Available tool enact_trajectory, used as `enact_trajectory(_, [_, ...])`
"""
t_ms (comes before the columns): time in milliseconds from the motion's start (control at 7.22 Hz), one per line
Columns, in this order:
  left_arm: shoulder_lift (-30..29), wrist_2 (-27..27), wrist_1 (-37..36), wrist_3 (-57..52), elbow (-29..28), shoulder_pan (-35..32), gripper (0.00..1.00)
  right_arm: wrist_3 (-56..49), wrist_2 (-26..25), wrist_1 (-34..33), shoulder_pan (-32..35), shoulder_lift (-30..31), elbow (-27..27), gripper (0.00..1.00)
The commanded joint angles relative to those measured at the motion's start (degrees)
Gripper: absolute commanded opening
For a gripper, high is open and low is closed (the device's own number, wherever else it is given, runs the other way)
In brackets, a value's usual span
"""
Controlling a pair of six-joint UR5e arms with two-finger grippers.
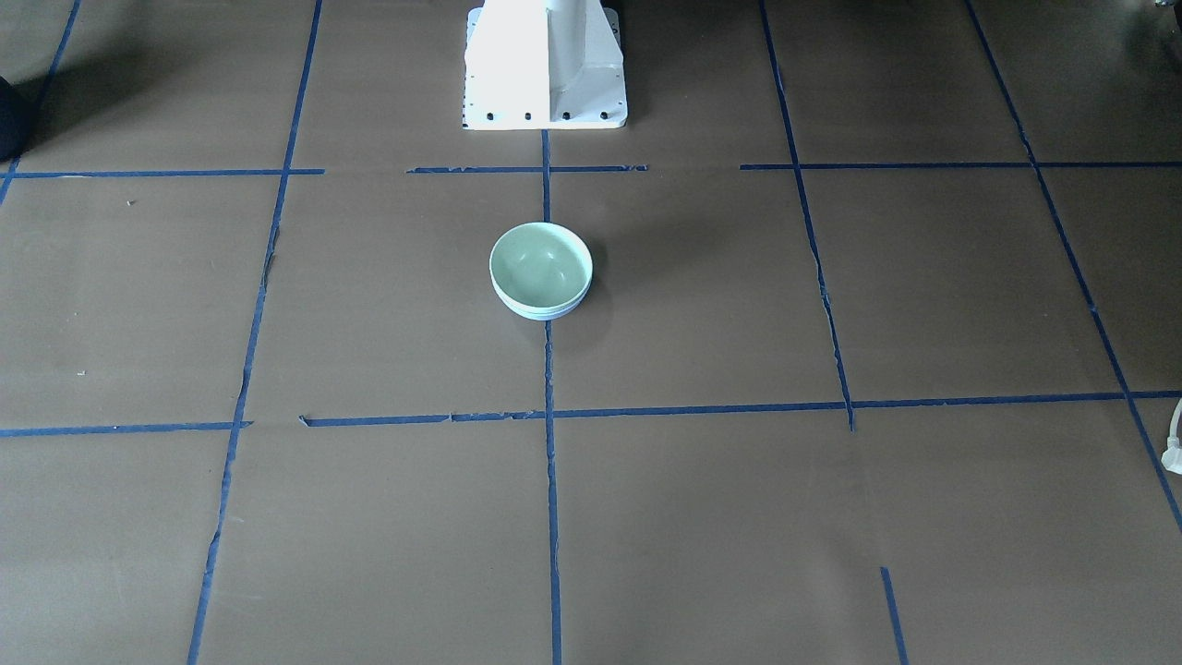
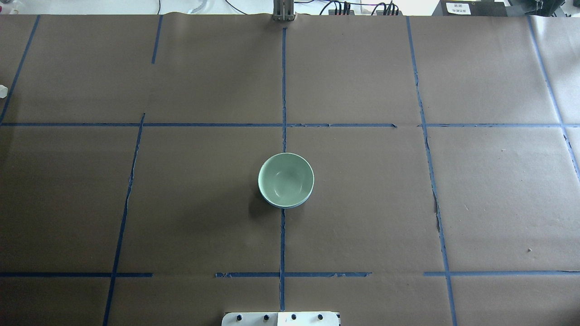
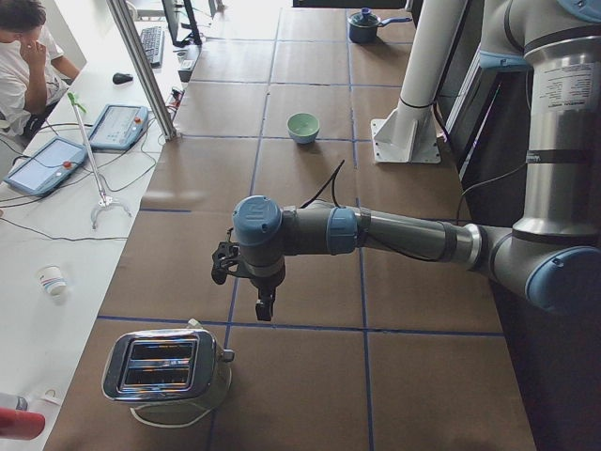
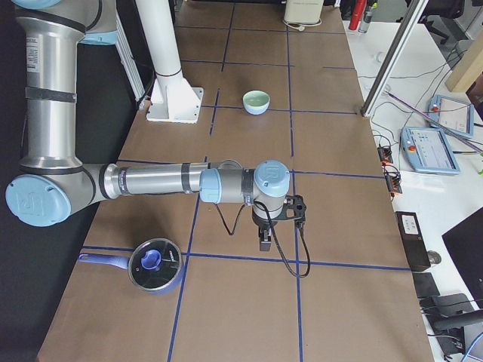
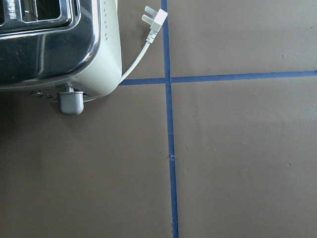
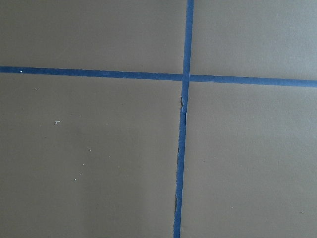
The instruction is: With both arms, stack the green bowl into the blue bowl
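The table, brown paper taped in blue squares, fills the overhead and front views; only the side views carry the arms, the left arm stretched low near a toaster, the right arm beside a lidded saucepan; the green bowl sits nested in the blue bowl mid-table, only a sliver of blue rim showing; the left gripper and right gripper point down, apart from everything, shown too small to tell whether they are open.

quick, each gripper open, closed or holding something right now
Left gripper: cannot be told, side view only.
Right gripper: cannot be told, side view only.
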State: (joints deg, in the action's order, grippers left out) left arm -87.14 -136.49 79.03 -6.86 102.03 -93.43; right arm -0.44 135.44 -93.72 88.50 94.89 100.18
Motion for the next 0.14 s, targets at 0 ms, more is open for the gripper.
enact_trajectory(0, [-0.40, 0.00, 0.07, 0.00, 0.01, 0.01, 1.00, 0.00, 0.00, 0.03, 0.00, -0.06, -0.51, 1.00])
